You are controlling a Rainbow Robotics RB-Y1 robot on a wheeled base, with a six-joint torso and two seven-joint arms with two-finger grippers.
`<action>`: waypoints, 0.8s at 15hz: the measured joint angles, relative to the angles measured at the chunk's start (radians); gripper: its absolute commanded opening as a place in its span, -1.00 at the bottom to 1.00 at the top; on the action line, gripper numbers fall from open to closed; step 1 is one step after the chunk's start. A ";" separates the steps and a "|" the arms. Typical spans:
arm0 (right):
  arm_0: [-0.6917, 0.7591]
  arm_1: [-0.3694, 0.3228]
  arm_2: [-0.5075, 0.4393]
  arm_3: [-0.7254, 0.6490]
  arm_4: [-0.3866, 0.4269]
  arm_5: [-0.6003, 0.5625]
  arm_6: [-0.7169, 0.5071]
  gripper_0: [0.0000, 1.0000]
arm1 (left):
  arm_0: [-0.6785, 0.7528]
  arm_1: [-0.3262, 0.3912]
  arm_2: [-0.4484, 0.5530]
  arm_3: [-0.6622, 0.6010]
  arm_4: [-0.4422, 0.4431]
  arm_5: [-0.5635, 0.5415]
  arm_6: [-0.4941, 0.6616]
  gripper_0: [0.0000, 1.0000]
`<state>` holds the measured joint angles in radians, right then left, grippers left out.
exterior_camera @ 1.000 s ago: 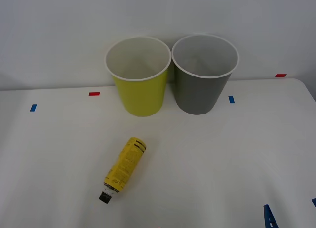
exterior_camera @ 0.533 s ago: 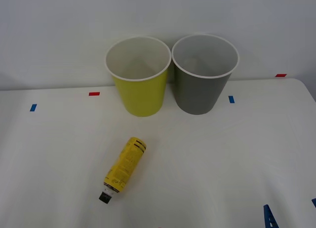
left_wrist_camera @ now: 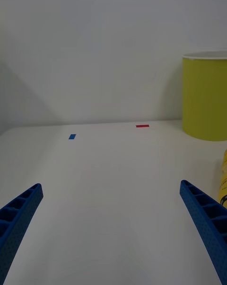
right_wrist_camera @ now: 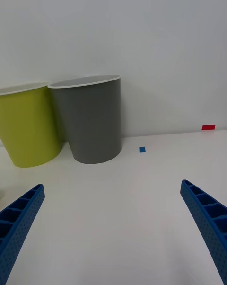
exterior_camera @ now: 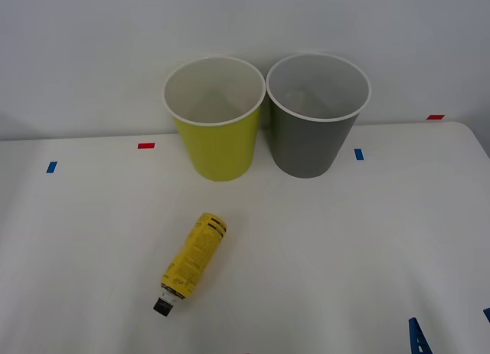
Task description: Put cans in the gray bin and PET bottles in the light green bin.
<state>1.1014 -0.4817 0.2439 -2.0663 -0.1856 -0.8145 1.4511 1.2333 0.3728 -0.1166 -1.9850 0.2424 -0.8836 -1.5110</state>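
Right tool: blue ribbed fingers spread wide, nothing between them, touching nothing; it sits well above the near right part of the desk, and in the front view a blue fingertip shows at the lower right edge.
Left tool: fingers spread just as wide, holding nothing, well above the near left part of the desk.
Desk: white and flat; open surface lies between both tools and the bins; its back edge meets a pale wall.
Tape marks: small red and blue pieces lie on the desk toward the back.
PET bottle: yellow with black print, lying on its side left of centre, black cap toward the robot, well apart from both bins; its yellow side shows just beside the left tool's finger on the inner side, not between the fingers.
Light green bin: upright at the back, left of the gray one.
Gray bin: upright at the back, just beside the green bin and ahead of the right tool.
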 measured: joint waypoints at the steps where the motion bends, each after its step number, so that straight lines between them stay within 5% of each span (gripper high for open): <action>1: 0.000 0.000 0.000 0.000 0.000 0.000 0.000 1.00 | 0.000 0.000 0.000 0.000 0.000 0.000 0.000 1.00; 12: 0.000 0.000 0.000 0.000 0.000 0.000 0.000 1.00 | -0.025 0.002 -0.012 0.047 -0.001 0.019 0.007 1.00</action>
<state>1.1013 -0.4817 0.2439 -2.0663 -0.1856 -0.8145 1.4511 1.2083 0.3752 -0.1288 -1.9377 0.2410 -0.8641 -1.5042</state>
